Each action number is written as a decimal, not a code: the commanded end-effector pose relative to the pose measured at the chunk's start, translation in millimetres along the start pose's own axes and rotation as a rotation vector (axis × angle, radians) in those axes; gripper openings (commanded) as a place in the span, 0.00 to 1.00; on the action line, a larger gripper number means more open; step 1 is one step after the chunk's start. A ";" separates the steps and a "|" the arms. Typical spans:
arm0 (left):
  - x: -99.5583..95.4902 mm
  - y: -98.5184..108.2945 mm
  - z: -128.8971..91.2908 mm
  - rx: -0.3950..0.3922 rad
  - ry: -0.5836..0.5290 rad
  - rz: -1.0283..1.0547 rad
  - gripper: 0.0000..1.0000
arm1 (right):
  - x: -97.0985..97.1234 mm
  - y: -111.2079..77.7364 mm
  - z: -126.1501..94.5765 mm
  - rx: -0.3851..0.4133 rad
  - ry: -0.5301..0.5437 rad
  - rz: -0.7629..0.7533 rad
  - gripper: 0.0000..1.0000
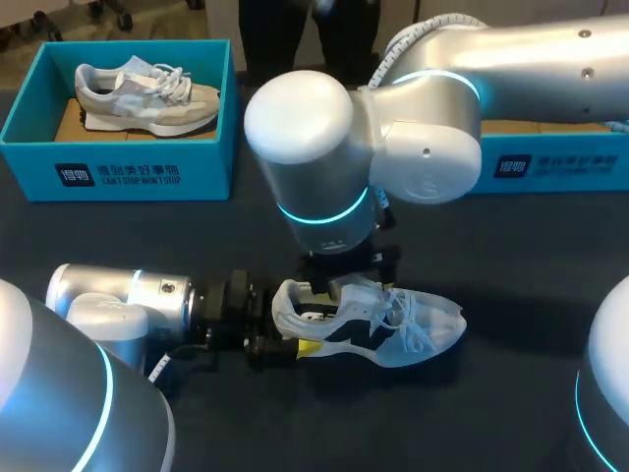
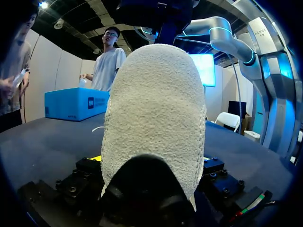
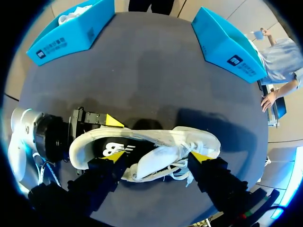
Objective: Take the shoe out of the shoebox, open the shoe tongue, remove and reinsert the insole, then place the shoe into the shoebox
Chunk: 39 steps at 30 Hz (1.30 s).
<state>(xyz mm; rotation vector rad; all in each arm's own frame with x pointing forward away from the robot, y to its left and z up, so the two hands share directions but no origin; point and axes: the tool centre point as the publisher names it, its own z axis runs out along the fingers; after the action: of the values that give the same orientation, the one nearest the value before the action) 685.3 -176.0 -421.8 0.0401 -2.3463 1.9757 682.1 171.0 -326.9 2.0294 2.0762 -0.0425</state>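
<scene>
My left fingers (image 1: 308, 347) clamp the heel of the shoe (image 1: 423, 329) on the worktop (image 1: 511, 275). My right fingers (image 3: 201, 157) stand spread apart, gripping nothing, over the tongue (image 3: 158, 156). I judge this the tongue-opening step; next I must hook it back.

In the left wrist view the shoe (image 2: 154, 118) hides the left fingertips (image 1: 283, 339) almost wholly; overhead, the right arm (image 1: 393, 147) covers much of the two o'clock shoebox (image 1: 550, 162).
</scene>
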 end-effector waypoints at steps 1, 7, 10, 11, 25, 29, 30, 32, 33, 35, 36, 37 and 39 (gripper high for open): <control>0.3 0.1 -0.1 0.000 -0.001 0.001 0.00 | 2.1 -3.8 9.3 0.003 0.005 0.015 0.59; 0.3 0.1 -0.1 0.000 -0.001 0.001 0.00 | 4.6 -9.4 14.3 0.022 0.023 0.023 0.56; 0.3 0.1 -0.1 0.000 -0.001 0.001 0.00 | 6.3 -11.2 17.1 0.032 0.035 0.025 0.47; 0.3 0.1 -0.1 0.000 -0.001 0.001 0.00 | 6.6 -11.5 17.5 0.034 0.038 0.026 0.46; 0.3 0.1 -0.1 0.000 -0.001 0.001 0.00 | -3.4 -2.7 6.5 0.080 0.031 -0.022 0.00; 0.3 0.1 -0.1 0.000 -0.001 0.001 0.00 | -10.6 3.0 2.5 0.105 0.045 -0.060 0.00; 0.3 0.1 -0.1 0.000 -0.001 0.001 0.00 | -12.6 4.7 1.9 0.115 0.051 -0.077 0.00; 0.3 0.1 -0.1 0.000 -0.001 0.001 0.00 | -18.2 9.7 0.6 0.137 0.046 -0.111 0.00; 0.3 0.1 -0.1 0.000 -0.001 0.001 0.00 | -19.6 11.1 0.3 0.140 0.041 -0.115 0.00; 0.3 0.1 -0.1 0.000 -0.001 0.001 0.00 | -21.7 13.2 0.0 0.150 0.035 -0.123 0.00; 0.3 0.1 -0.1 0.000 -0.001 0.001 0.00 | -22.1 13.7 0.2 0.151 0.035 -0.123 0.00; 0.3 0.1 -0.1 0.000 -0.001 0.001 0.00 | -22.2 13.7 0.2 0.153 0.036 -0.124 0.00; 0.3 0.1 -0.1 0.000 -0.001 0.001 0.00 | -21.2 12.7 0.8 0.155 0.038 -0.125 0.31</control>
<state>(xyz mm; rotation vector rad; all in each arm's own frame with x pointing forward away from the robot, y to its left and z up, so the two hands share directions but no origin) 685.7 -175.9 -421.6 0.0410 -2.3462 1.9761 694.0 152.0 -320.7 1.9922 2.2794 -0.1975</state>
